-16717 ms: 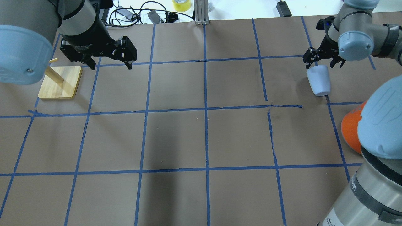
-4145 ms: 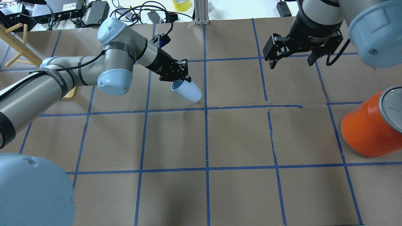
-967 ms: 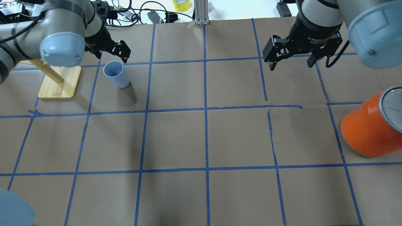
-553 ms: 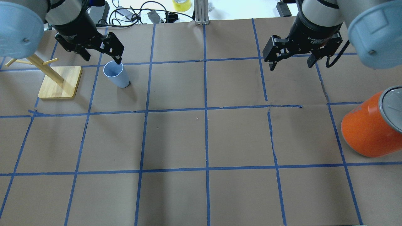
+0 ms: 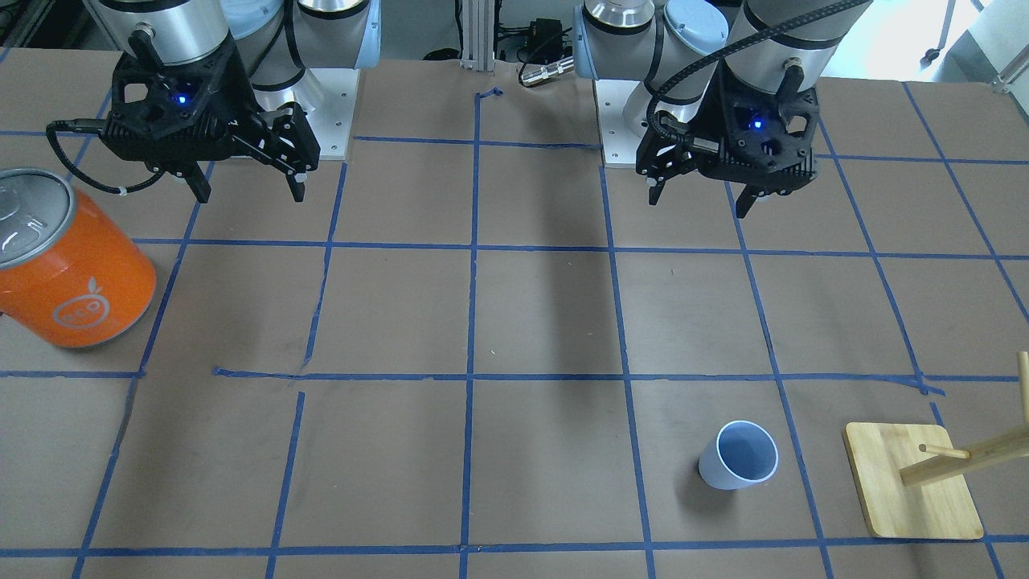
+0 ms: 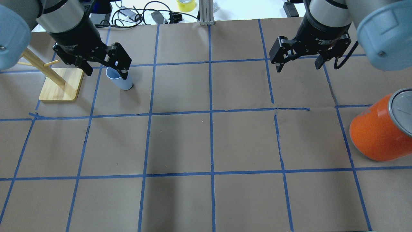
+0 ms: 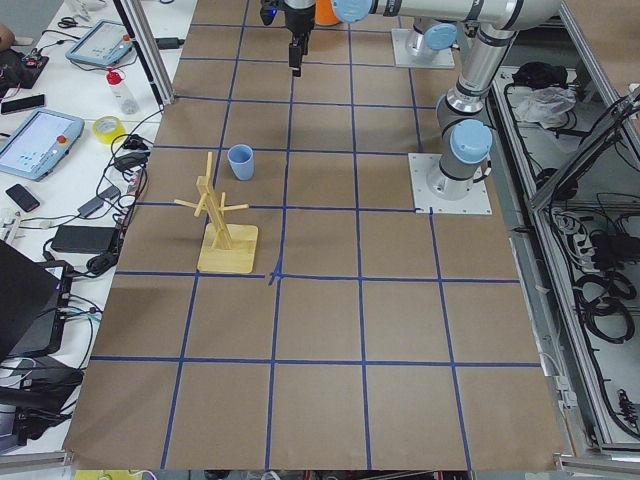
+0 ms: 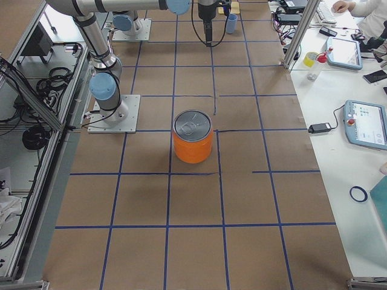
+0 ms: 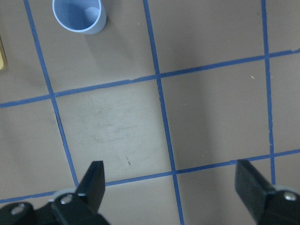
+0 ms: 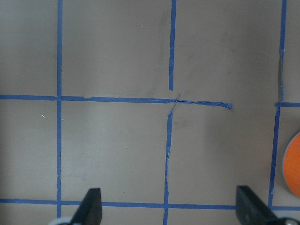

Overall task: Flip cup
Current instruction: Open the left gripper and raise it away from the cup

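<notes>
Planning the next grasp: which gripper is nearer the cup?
Left. The left gripper hangs open on the same side as the cup, not touching it; the right gripper is far across, near the can.

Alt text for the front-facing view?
A blue cup stands mouth up on the taped table beside a wooden peg stand. The left end effector and right end effector hang open, well clear of it; an orange can stands apart.

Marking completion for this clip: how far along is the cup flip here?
Done: the cup stands upright, mouth up, on the table beside the wooden rack base. In hand: nothing; the left gripper and the right gripper are both open, empty and apart from it. Left: nothing visible for the flip itself, probably only parking the arms.
</notes>
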You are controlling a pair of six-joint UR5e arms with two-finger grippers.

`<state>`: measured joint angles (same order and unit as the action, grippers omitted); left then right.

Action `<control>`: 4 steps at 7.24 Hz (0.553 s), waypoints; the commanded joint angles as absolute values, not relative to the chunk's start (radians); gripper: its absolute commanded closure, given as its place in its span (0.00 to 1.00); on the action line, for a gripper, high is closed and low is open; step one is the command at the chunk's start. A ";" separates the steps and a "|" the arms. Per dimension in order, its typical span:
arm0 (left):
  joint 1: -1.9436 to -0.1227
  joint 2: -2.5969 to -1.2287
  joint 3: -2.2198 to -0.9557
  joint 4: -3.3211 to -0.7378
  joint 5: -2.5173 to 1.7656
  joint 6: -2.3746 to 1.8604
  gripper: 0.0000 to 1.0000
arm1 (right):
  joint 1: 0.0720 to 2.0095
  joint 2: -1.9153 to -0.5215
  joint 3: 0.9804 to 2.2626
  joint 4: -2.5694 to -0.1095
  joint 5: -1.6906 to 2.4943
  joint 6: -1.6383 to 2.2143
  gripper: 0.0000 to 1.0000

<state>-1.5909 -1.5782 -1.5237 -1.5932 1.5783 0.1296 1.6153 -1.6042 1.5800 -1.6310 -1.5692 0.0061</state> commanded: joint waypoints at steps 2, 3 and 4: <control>-1.615 -1.568 -1.532 -1.549 1.586 0.039 0.00 | 1.615 -1.605 1.580 -1.631 -1.569 0.006 0.00; -1.615 -1.568 -1.531 -1.522 1.586 0.035 0.00 | 1.615 -1.603 1.582 -1.632 -1.569 0.006 0.00; -1.615 -1.580 -1.535 -1.469 1.586 0.032 0.00 | 1.615 -1.603 1.580 -1.631 -1.569 0.006 0.00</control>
<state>-1.6146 -1.5721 -1.5323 -1.5194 1.5861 0.0419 1.6153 -1.6035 1.5806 -1.6315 -1.5693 0.0061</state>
